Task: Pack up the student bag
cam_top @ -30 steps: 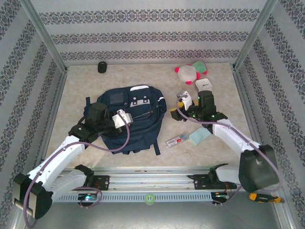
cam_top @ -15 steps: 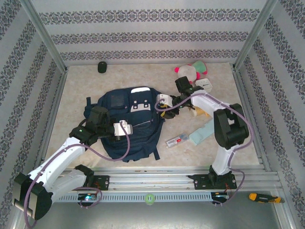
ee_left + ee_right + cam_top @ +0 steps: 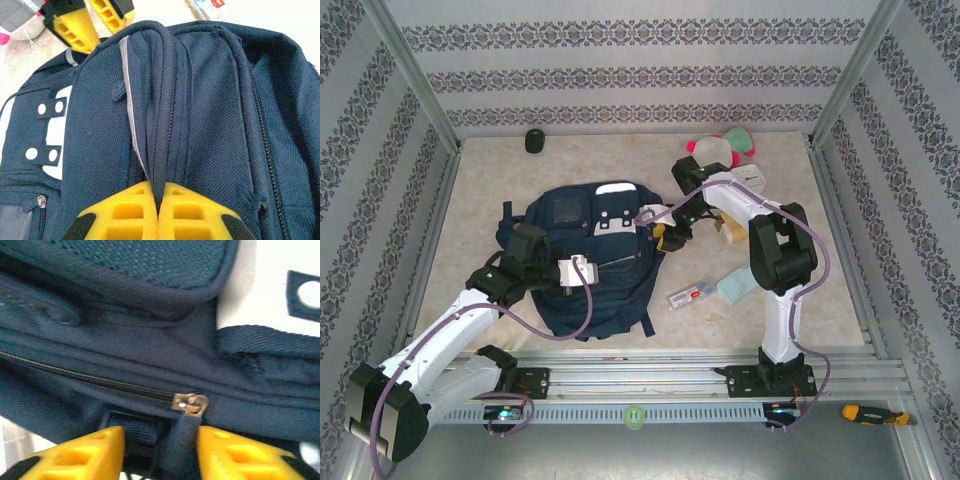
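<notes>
Plainly, the left tool (image 3: 157, 202) is pinched together on a raised ridge of the student bag (image 3: 616, 288), which lies mid-counter (image 3: 490, 190). The right tool (image 3: 159, 452) stands partly apart, straddling the bag's zipper pull (image 3: 182, 435).

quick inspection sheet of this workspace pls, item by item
surface: beige marbled table, no spills seen
job's things: student bag lying flat at centre, its zipper pull between the right fingers
clutter: plush toy, white box, packaged card, teal pad, black cylinder; screwdriver beside the front rail
grippers: left gripper shut on a fold of the bag; right gripper open, straddling the pull
cables: purple cable draped over the bag
surroundings: patterned walls, metal frame post
</notes>
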Motion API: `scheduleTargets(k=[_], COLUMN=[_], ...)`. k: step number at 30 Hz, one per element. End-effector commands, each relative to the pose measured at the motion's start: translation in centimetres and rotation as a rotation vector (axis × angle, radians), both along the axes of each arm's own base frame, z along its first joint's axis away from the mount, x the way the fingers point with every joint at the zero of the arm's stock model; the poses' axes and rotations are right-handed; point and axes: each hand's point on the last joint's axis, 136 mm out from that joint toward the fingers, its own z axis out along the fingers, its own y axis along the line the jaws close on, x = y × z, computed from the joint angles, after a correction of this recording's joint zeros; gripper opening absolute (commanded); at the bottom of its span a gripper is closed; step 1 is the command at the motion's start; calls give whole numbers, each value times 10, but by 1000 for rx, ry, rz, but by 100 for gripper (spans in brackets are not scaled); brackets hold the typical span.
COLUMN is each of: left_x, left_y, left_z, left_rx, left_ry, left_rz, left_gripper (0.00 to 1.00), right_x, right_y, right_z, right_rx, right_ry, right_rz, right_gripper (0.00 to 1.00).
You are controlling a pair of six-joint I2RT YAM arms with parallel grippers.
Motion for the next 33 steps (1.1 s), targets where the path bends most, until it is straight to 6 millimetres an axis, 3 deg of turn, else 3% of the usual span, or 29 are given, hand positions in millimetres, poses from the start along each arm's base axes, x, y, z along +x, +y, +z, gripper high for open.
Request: scheduleTargets(k=[1,6,8,14,20,22,24,33], left_x=[16,16,15,13,16,18,23,54], left_y=[-7,-8,-8,-7,-6,-5,-3,-1], left_z=[31,33,35,38,39,35,32,19], left_rx=[-72,-84,-93,-103,-105,-94,-78,-2], left_ry=[-133,-143,-145,-156,-164,-160,-166,-168], left_rz=[0,5,4,11,22,36,62,241], left_gripper=[0,0,0,0,0,0,0,0], right_x=[-18,-7,0,13,18,22,25,11], right_y=[-2,11,14,16,12,10,9,16], right_z=[6,13,11,-5,-9,-3,7,58], right_rx=[-28,19,26,-16,-46,-35,-5,141], right_ry=[96,112,114,164,177,166,144,43], right_rz=[-10,-92,-127,-215,-274,-302,-332,-378], right_gripper=[35,29,39,44,22,7,0,0])
